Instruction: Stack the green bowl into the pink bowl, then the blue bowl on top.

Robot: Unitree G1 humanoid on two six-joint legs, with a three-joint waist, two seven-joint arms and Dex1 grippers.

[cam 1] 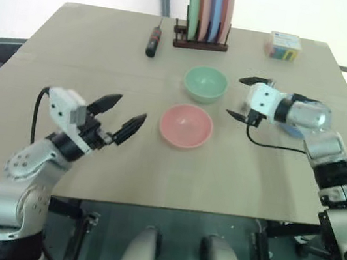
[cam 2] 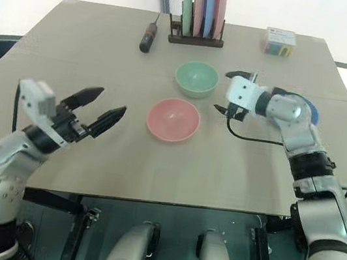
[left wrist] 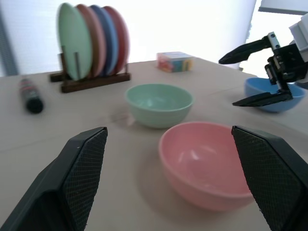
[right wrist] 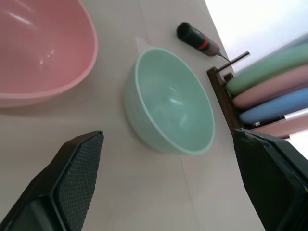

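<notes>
Head view, left tool [cam 1: 124,118]: fingers wide apart, empty, raised just left of the pink bowl [cam 1: 186,125].
Head view, right tool [cam 1: 246,99]: fully spread, empty, just right of the green bowl [cam 1: 205,83].
Left wrist view, blue bowl [left wrist: 273,92]: behind right tool.
Right wrist view: green bowl beside pink bowl, apart.

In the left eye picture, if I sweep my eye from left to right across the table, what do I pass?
Left gripper → black screwdriver → pink bowl → green bowl → right gripper → small colourful box. The plate rack and the blue bowl overlap others, so I leave them out.
</notes>
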